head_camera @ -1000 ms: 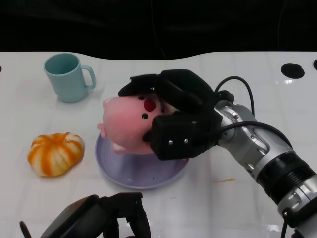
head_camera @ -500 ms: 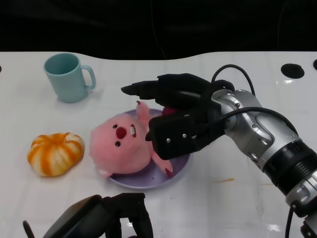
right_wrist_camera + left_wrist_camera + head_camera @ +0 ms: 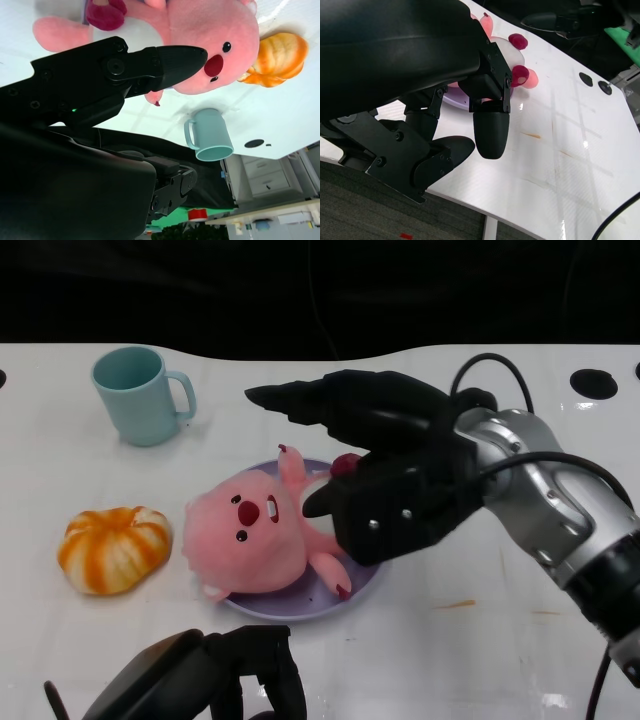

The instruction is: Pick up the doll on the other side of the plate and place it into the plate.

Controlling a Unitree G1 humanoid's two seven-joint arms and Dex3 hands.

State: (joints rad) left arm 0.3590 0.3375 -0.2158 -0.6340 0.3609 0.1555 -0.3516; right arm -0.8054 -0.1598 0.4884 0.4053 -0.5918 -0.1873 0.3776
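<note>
Robot testing lab: white glossy table (image 3: 480,640) with black cable holes (image 3: 590,382) standing against black backdrop, grey carpet (image 3: 370,210) lying beneath, white drawer cabinets (image 3: 260,175) showing behind.

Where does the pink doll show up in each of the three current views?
Head view: pink doll lies centre, on the purple plate, head overhanging toward the pumpkin.
Left wrist view: only bits of it peek past the left hand, near the top.
Right wrist view: it fills the top, beyond the right hand's fingers.
Shared landmark: the plate.
</note>
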